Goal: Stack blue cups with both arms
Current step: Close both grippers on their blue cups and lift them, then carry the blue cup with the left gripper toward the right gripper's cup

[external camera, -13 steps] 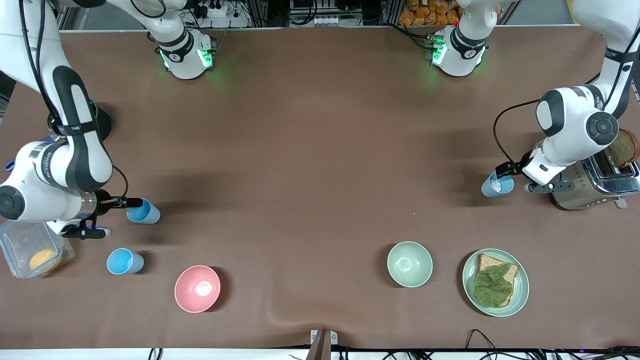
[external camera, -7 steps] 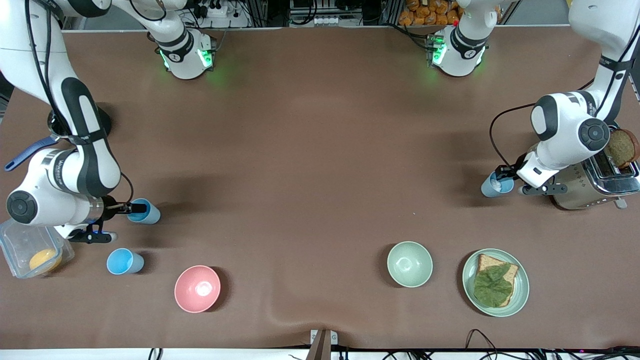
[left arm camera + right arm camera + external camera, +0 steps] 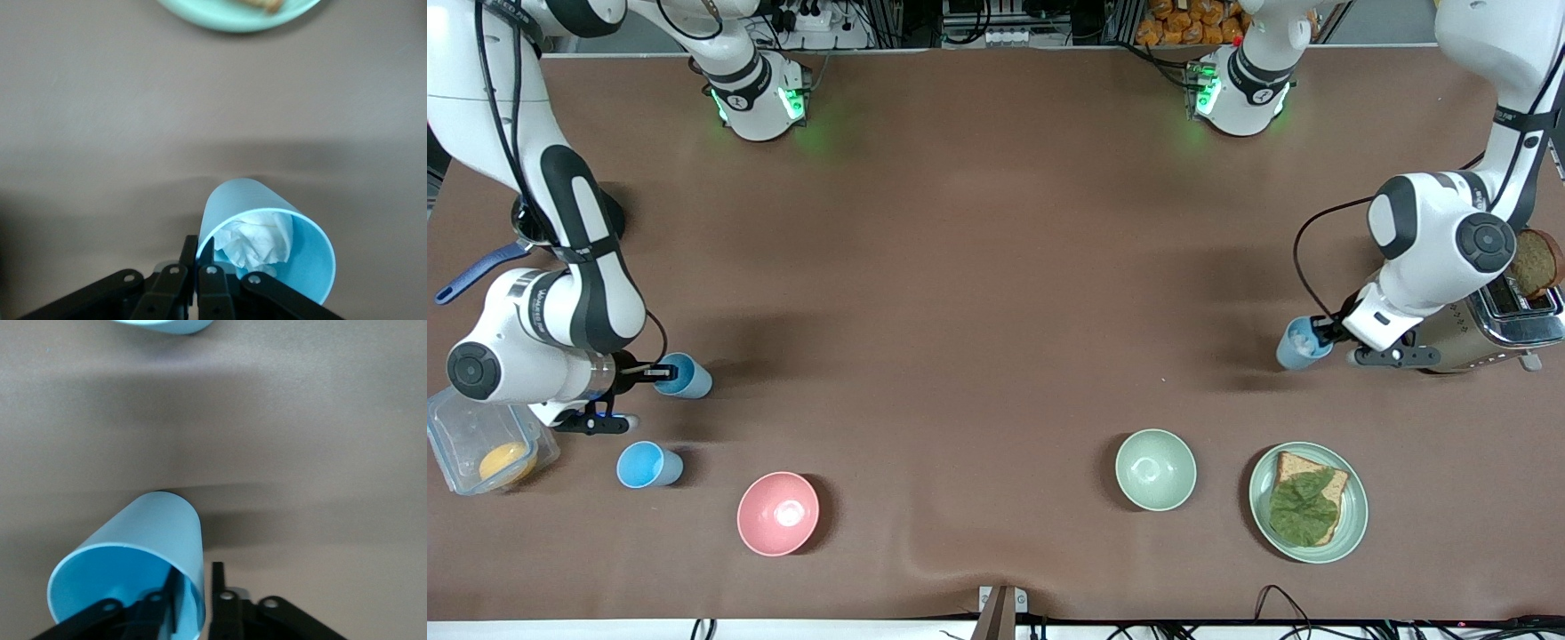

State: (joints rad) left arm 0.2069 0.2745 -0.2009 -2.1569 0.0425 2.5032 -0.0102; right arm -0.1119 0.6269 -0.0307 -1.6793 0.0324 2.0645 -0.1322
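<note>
Three blue cups show in the front view. One blue cup, with crumpled white paper inside, is beside the toaster. My left gripper is shut on its rim, and in the left wrist view the cup leans away from it. A second blue cup stands at the right arm's end. My right gripper is open, with one finger inside this cup and one outside its wall. A third blue cup stands free, nearer the front camera, and its edge also shows in the right wrist view.
A pink bowl, a pale green bowl and a green plate with bread and lettuce lie near the front edge. A toaster stands by the left arm. A clear container holding an orange sits by the right arm.
My left gripper has drawn its cup a little away from the toaster and toward the front camera, tilting it. The right arm shifted slightly at its cup, which has stayed in place.
</note>
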